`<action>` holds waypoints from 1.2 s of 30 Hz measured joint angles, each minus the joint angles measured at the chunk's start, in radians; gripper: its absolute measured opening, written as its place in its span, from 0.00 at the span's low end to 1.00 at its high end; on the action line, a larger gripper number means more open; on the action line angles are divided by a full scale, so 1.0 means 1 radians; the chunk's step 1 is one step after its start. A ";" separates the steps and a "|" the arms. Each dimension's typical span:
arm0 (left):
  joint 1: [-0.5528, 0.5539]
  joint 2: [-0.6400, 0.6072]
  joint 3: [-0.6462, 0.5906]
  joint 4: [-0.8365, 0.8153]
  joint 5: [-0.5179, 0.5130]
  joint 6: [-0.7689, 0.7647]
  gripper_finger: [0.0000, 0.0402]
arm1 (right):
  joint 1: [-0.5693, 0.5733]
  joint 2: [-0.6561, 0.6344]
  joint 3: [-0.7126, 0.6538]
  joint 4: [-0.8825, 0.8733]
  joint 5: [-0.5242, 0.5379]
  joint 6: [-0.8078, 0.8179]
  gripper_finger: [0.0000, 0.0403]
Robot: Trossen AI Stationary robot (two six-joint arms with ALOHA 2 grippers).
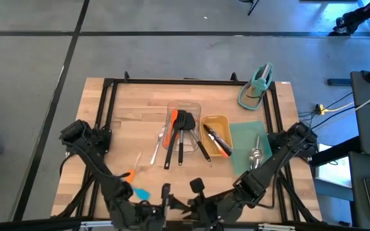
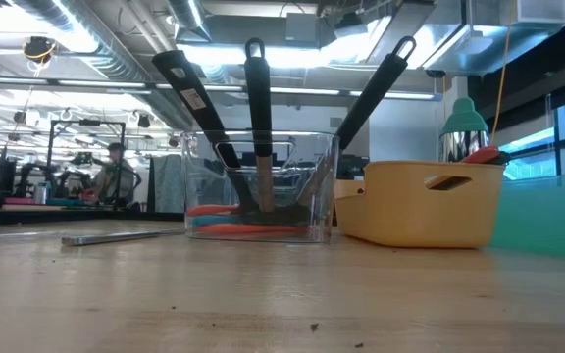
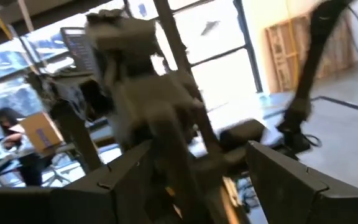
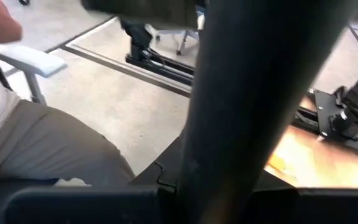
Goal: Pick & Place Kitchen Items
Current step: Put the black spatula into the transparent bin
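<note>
Three black turners [image 2: 253, 118] stand tilted in a clear tray [image 1: 186, 106], heads down and handles leaning on its rim; an orange spatula [image 1: 171, 122] lies there too. Black-handled tongs [image 1: 214, 140] rest in a yellow tray [image 2: 425, 206]. A steel spoon [image 1: 156, 149] lies flat on the wood left of the clear tray. An orange utensil and a blue spatula [image 1: 135, 185] lie near the front left. Both grippers hang close together at the table's near edge. My left gripper [image 3: 197, 186] is open with nothing in it. My right gripper [image 1: 201, 202] faces it; a thick dark bar [image 4: 241, 93] blocks its wrist view.
A teal stand [image 1: 257, 86] sits at the far right corner. A teal mat [image 1: 248, 144] with a shiny steel piece [image 1: 255, 156] lies right of the yellow tray. A black frame [image 1: 108, 102] runs along the table's edges. A seated person [image 4: 36, 130] is beyond the near edge.
</note>
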 joint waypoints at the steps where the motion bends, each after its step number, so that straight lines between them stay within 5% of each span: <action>1: 0.005 0.000 0.000 0.008 -0.002 0.006 0.62 | -0.001 0.002 0.000 -0.002 0.001 -0.002 0.13; 13: 0.049 -0.001 0.000 -0.030 0.056 -0.077 0.59 | -0.005 0.011 0.000 -0.013 0.093 -0.007 0.13; 18: 0.040 -0.002 0.001 -0.028 0.026 -0.081 0.42 | 0.007 0.012 0.000 -0.004 0.155 -0.023 0.13; 23: 0.042 -0.003 0.002 -0.048 0.017 -0.112 0.13 | 0.007 0.012 -0.001 -0.010 0.153 -0.028 0.13; 29: 0.030 -0.003 0.002 -0.053 -0.016 -0.099 0.12 | 0.006 0.013 -0.001 -0.007 0.162 -0.057 0.13; 36: -0.038 -0.012 0.002 -0.050 -0.192 -0.042 0.12 | 0.051 0.013 -0.001 0.032 0.471 -0.058 0.48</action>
